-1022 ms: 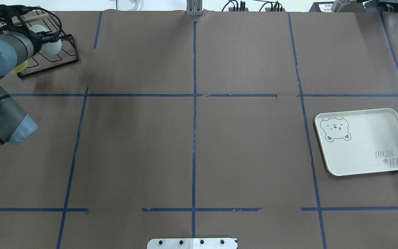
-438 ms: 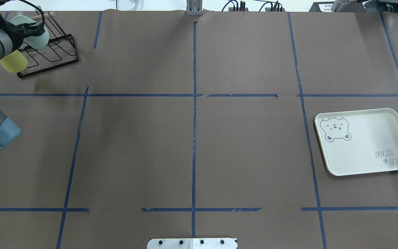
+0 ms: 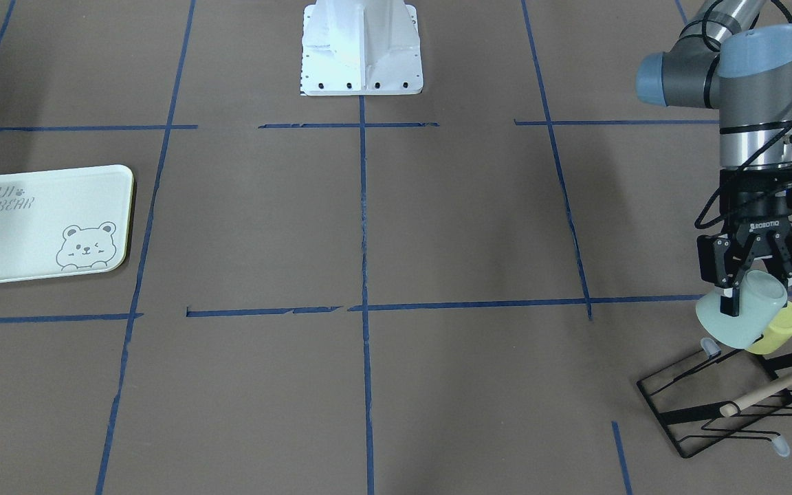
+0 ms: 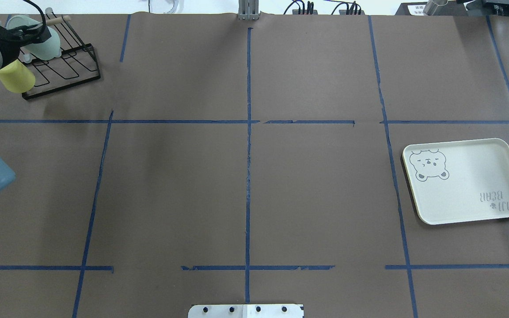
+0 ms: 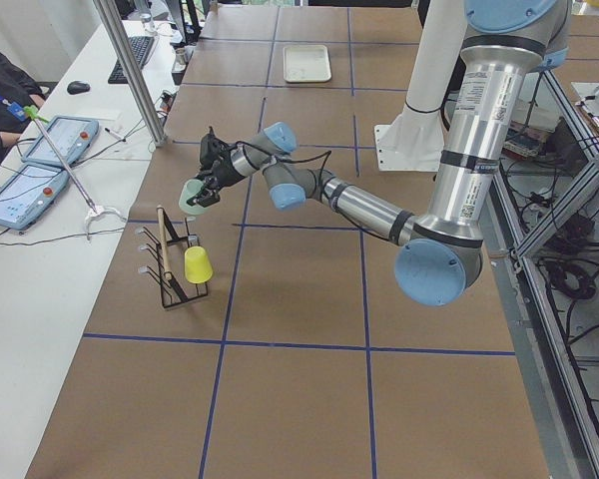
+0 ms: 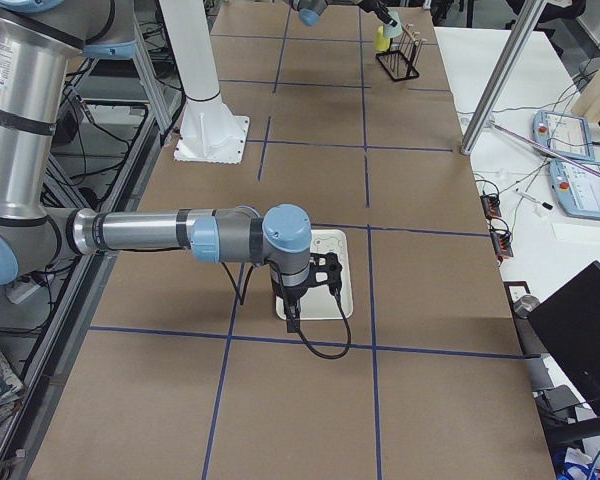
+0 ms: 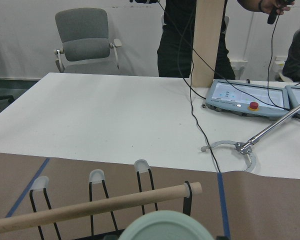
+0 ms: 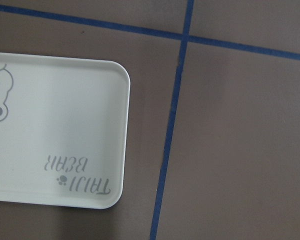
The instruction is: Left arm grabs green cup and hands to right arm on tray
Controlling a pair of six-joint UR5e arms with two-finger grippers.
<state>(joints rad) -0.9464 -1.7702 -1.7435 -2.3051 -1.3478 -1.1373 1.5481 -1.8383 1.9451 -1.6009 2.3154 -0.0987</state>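
The green cup (image 3: 736,316) hangs tilted in the air toward 4 o'clock of the tabletop (image 3: 437,227) in the front-facing view. It is clamped by its side wall between the 2 fingers (image 3: 729,301) of the left gripper (image 3: 757,292), just above the black wire rack (image 3: 705,412) and its wooden dowel (image 3: 774,388). The grasp looks made, so the step in hand is the carry toward the hand-over. That calls for taking the cup up and away from the rack's prongs, then across toward 9 o'clock, where the tray (image 3: 25,220) lies well apart. From the front, the green cup overlaps the yellow-green cup (image 3: 779,333). The left side view shows air between them, with the yellow-green cup seated on the rack below. The overhead view puts the green cup at 10 o'clock and the tray at 3 o'clock, but shows no right arm (image 6: 160,232). Only the right side view shows that arm, with the right gripper (image 6: 315,280) poised beside the tray. Those fingers are apart, though the right wrist view shows only a tray corner and blue tape (image 8: 172,115).
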